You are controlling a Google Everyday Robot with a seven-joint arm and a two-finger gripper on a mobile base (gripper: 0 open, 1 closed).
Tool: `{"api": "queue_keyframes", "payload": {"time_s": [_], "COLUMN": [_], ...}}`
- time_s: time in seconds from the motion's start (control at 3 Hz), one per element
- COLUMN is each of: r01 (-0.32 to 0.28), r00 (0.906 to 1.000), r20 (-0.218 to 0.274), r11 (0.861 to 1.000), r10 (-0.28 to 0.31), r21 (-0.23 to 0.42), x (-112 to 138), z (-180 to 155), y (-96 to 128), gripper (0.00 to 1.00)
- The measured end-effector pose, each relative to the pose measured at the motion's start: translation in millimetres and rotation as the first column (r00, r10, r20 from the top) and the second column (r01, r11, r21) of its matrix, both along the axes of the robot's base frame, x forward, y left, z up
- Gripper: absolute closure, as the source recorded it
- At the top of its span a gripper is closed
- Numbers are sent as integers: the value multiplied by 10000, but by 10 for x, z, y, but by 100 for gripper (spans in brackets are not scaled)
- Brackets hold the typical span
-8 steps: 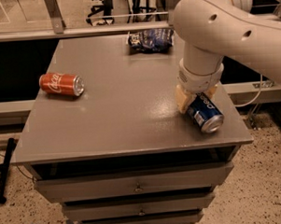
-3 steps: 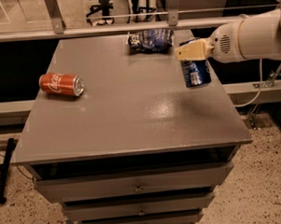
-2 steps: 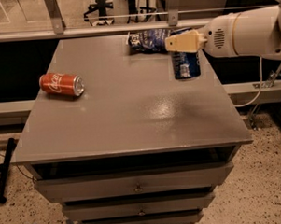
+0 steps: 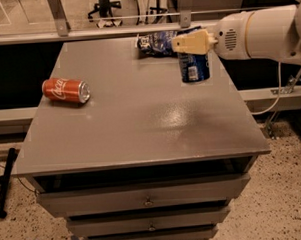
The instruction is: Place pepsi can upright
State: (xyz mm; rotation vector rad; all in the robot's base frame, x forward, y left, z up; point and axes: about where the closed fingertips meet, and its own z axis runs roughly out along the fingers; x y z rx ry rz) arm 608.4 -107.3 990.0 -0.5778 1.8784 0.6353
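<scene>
Pepsi can [image 4: 193,68] in fingers [image 4: 189,42], right edge [image 4: 238,88]

Grey metal drawer cab. [image 4: 141,137] mid-view, 3 drawer fronts [image 4: 146,194] w/ small knobs, soft glare on top. Speckled terrazzo floor [image 4: 279,206] round its base. Behind cab.: metal rail [image 4: 101,33] w/ posts, office-chair bases [image 4: 105,5] beyond. Low pale ledges [image 4: 10,115] either side. White cable [image 4: 278,94] to the right of cab. Gripper [image 4: 184,43] over cab.'s far right part, clamped on pepsi can [image 4: 194,69].
</scene>
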Motion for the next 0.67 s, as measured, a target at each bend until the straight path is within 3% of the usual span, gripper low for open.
{"api": "queue_keyframes", "payload": {"time_s": [0.33,0.67], "r01": [-361,-1174], "r00": [9957,9696], "r20": [870,2283], "r11": [9976,9860], "r10": [309,881], "r21": [594,1180], "x": [43,145], "z": [155,332], "y": [179,625], "gripper": [100,100]}}
